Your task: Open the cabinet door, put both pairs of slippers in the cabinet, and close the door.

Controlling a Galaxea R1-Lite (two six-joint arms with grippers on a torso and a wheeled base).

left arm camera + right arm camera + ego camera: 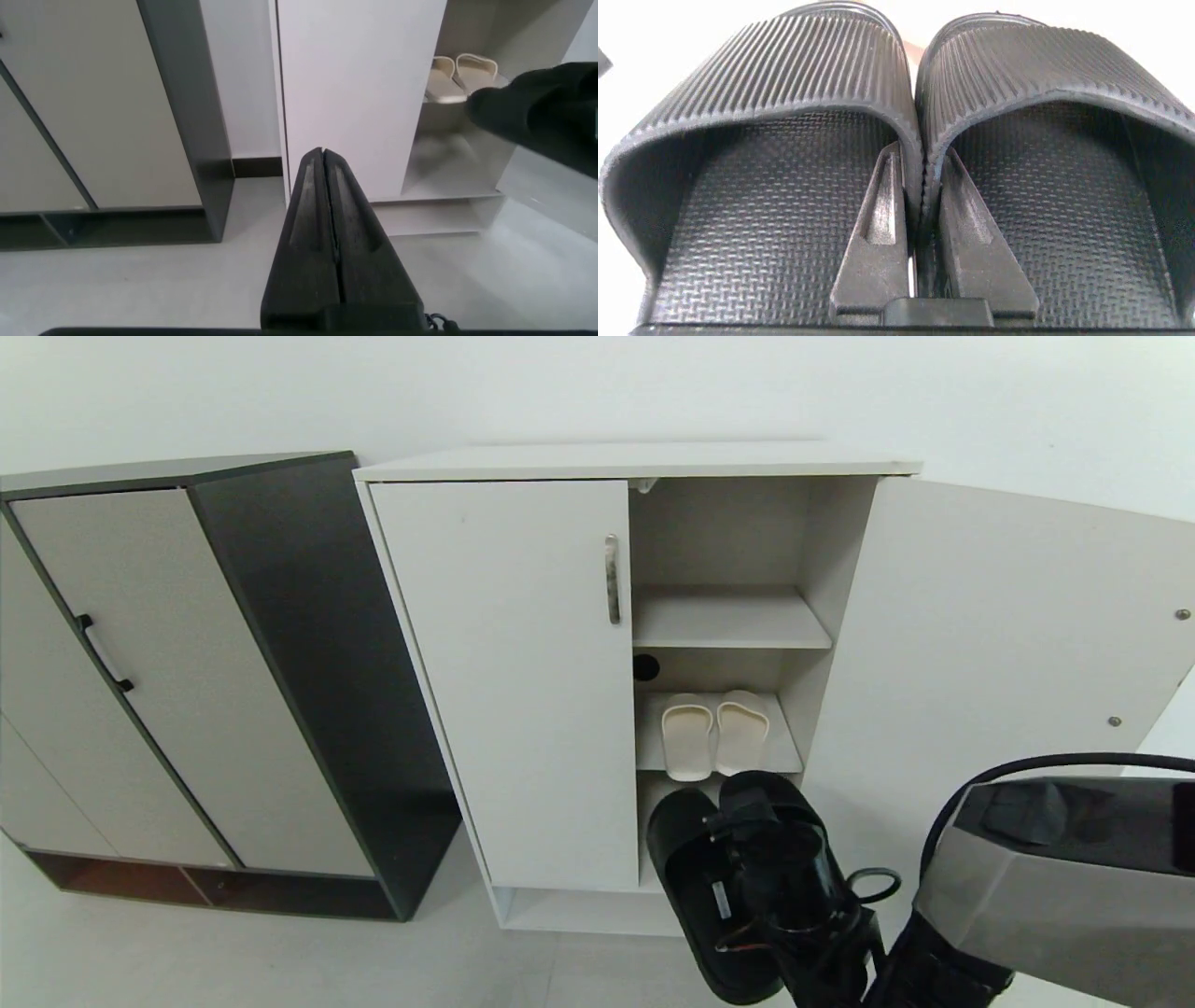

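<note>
Right gripper [920,154]: clamped on the black slippers [686,868], one finger inside each, pinching the two inner strap walls together. The pair hangs in front of the white cabinet [635,460], low, just outside its open half, toes toward it.

Left gripper [322,154]: fingers pressed together, holding nothing, well out in front of the cabinet's closed door [504,681].

White slippers [689,735]: side by side on the cabinet's middle shelf. Open door [980,635] swung wide off the cabinet's right side.

Risks:
- The grip is only on the strap edges (soft ribbed material, by the look). A knock could free one slipper, or let the pair droop.
- Only half the cabinet is open. The toes could catch the closed door's edge, or the front of the shelf carrying the white pair.
- The arm works close to the open door. A brush could swing it.

Hard to make out:
- The cabinet's lowest compartment sits behind the black pair, so its free room is unclear.
- One black heel is hidden behind the gripper in the head view.
- A dark round spot [646,667] on the cabinet's back panel, beneath the upper shelf. Possibly a hole, cannot tell.
</note>
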